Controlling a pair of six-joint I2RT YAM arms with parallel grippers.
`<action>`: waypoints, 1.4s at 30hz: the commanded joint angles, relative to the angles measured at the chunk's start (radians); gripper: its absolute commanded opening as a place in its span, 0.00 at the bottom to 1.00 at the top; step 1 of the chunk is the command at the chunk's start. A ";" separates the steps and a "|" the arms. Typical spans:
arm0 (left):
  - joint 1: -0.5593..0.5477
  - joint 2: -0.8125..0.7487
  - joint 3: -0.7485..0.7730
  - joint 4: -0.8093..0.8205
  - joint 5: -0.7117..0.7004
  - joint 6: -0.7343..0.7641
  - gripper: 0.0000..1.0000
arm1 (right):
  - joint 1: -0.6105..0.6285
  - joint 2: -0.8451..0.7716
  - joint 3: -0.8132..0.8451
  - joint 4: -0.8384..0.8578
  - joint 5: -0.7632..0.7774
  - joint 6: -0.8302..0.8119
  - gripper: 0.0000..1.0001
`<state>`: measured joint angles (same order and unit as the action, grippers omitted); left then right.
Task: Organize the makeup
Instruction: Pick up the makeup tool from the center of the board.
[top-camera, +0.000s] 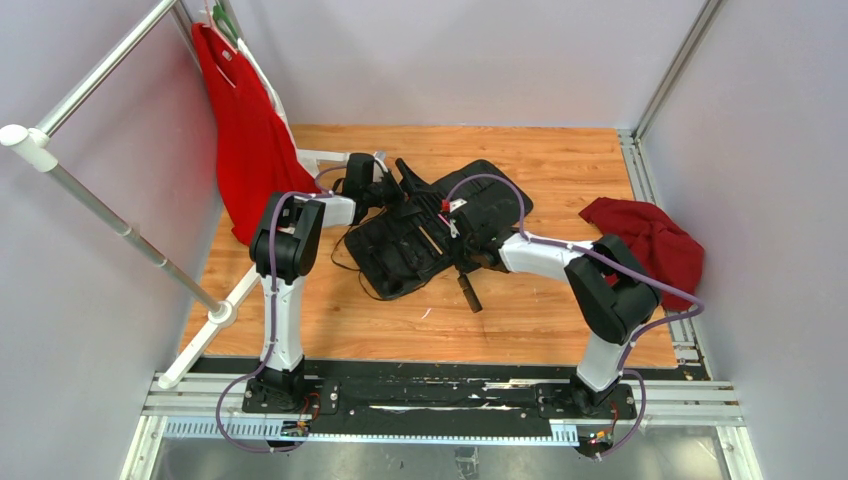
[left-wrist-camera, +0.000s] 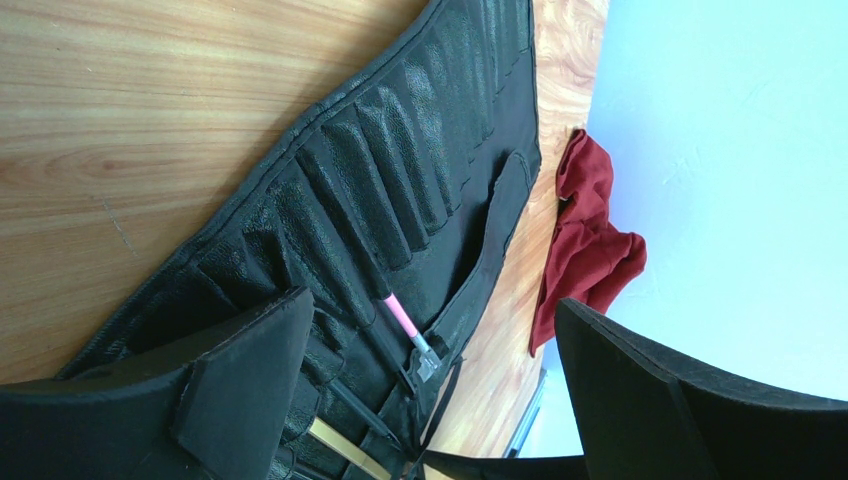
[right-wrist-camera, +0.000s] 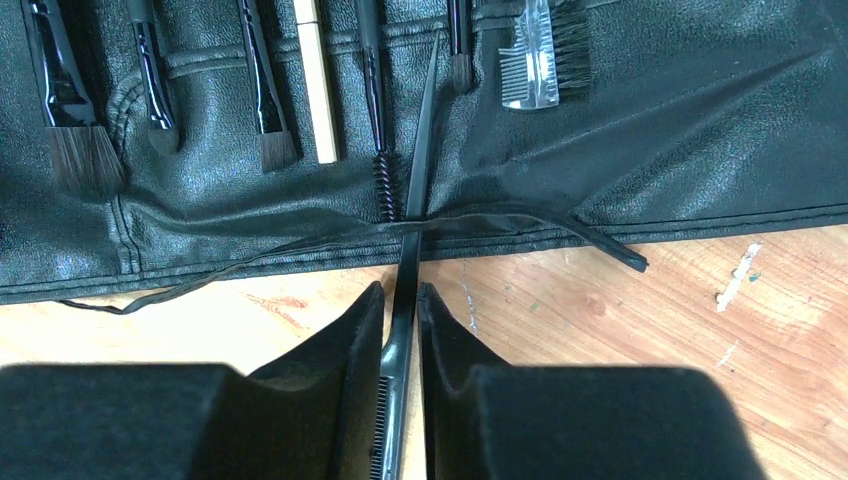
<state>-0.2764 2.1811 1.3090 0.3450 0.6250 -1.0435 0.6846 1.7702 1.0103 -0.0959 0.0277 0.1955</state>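
Two arms worked over one wooden counter (top-camera: 540, 310). In the top view, one black slotted roll (top-camera: 400, 255) lay open at the centre of the counter. One dark red cloth (top-camera: 650, 245) lay at its 3 o'clock, well apart from it, and one red garment (top-camera: 250, 140) hung from one white rack (top-camera: 100, 215) at its 10 o'clock. The right hand (right-wrist-camera: 401, 292) was closed on one thin black comb tool (right-wrist-camera: 412, 180), gripping it by the smooth tail, just above the teeth. In the right wrist view the tool's pointed tail ran toward 12 o'clock, crossed one black cord (right-wrist-camera: 250, 258) and reached in among the stowed makeup. Seven pieces sat in the roll's slots there, counted from 9 o'clock to 3 o'clock: three black-handled brushes (right-wrist-camera: 60, 90), one tan stick (right-wrist-camera: 318, 90), one spoolie (right-wrist-camera: 377, 120), one further dark brush (right-wrist-camera: 458, 45) and one clear comb-brush (right-wrist-camera: 540, 50). The left hand (left-wrist-camera: 432, 305) was open over the roll, its two fingers (left-wrist-camera: 250, 380) wide apart with nothing between them. The left wrist view showed one pink-shafted brush (left-wrist-camera: 400, 315) in a slot, at 6 o'clock from a row of unfilled slots.
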 joint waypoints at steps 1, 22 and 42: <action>0.015 0.020 -0.018 -0.107 -0.017 0.032 0.98 | -0.012 0.000 -0.037 -0.018 0.018 0.015 0.17; 0.014 0.011 -0.023 -0.107 -0.021 0.032 0.98 | -0.013 -0.083 -0.075 -0.098 0.052 0.021 0.04; 0.014 0.004 -0.031 -0.101 -0.022 0.027 0.98 | -0.085 -0.271 -0.112 -0.196 0.117 -0.001 0.02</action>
<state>-0.2760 2.1811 1.3087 0.3450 0.6247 -1.0439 0.6380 1.5234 0.8722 -0.2379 0.1120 0.2165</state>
